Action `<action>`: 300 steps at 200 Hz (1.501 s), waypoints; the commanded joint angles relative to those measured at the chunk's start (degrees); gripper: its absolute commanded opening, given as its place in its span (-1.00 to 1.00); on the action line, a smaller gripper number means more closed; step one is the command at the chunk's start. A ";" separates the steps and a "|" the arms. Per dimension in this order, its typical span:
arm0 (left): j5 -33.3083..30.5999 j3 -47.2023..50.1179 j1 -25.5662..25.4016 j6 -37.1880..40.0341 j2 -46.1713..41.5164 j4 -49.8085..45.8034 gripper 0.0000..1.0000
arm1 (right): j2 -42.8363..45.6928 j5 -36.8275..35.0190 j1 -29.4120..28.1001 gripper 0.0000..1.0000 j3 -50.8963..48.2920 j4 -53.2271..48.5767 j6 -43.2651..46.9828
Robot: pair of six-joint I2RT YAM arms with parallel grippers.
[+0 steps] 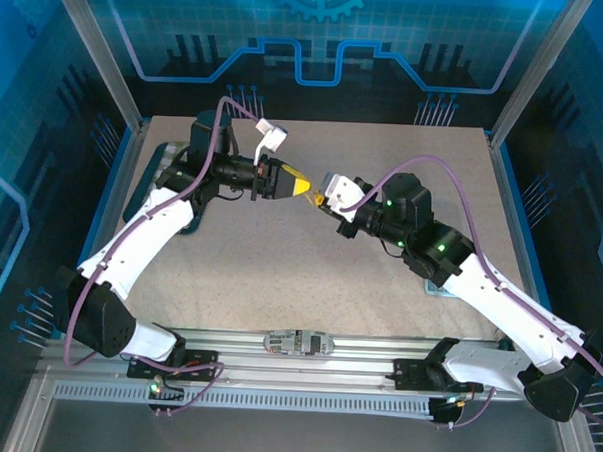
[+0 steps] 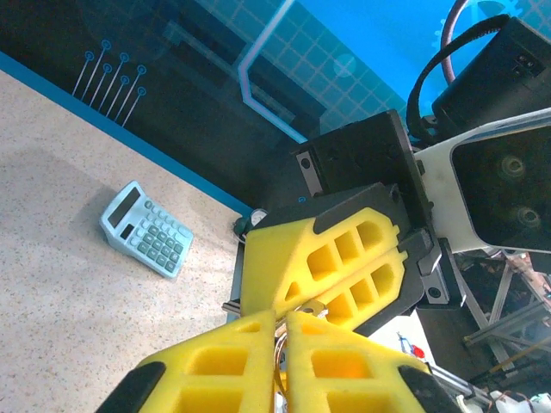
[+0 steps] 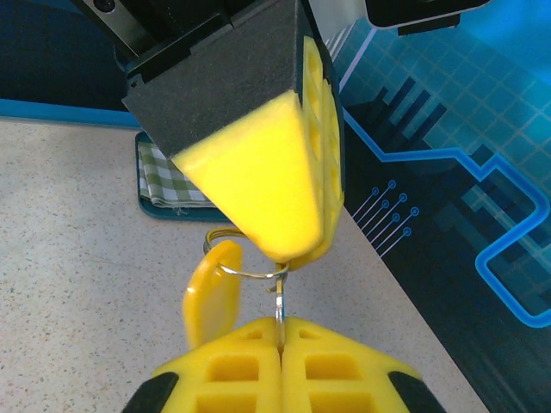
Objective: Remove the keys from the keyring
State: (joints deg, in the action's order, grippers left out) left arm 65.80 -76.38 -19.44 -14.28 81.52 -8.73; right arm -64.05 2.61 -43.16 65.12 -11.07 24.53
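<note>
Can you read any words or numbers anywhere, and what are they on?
No text is readable.
Calculator: button signs too small to read.
Keyring: yellow tag blurred, no writing shows.
Back wall: gear picture, no words.

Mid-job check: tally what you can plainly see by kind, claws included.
Claws: 2, left claw and right claw
Yellow keyring tag: 1
Wire ring: 1
Thin metal piece, probably the key: 1
Calculator: 1
Checked cloth: 1
Total: 7
</note>
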 commanded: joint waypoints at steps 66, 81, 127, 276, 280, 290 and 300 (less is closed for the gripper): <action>-4.14 1.77 0.30 -5.68 -1.29 8.11 -1.00 | 2.08 -1.56 0.52 -1.00 0.03 3.45 -0.34; -7.00 4.05 0.28 -7.01 -2.90 11.97 -1.00 | 2.37 -2.66 -0.44 -1.00 -0.99 4.99 -0.47; -12.38 6.68 0.29 -5.89 -6.25 13.90 -1.00 | 1.30 -5.03 -5.64 -1.00 -2.54 6.89 2.84; -52.61 17.67 0.48 -3.88 -5.84 2.13 -1.00 | 5.16 -0.24 7.61 -1.00 -17.38 7.46 -21.21; -54.12 18.37 0.46 -4.28 -5.50 1.95 -1.00 | 4.81 -0.41 8.07 -1.00 -17.99 7.94 -22.06; -56.93 19.95 0.46 -4.79 -4.25 2.14 -1.00 | 3.63 -0.30 9.49 -1.00 -19.43 9.12 -24.27; -59.28 21.27 0.46 -6.38 -2.68 2.30 -1.00 | 2.07 -0.30 10.90 -1.00 -20.34 10.22 -26.53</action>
State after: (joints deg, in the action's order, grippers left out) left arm 18.02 -58.08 -19.25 -17.69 75.75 -4.40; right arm -59.46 1.54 -35.14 47.13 -4.95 6.39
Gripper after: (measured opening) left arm 0.053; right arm 0.062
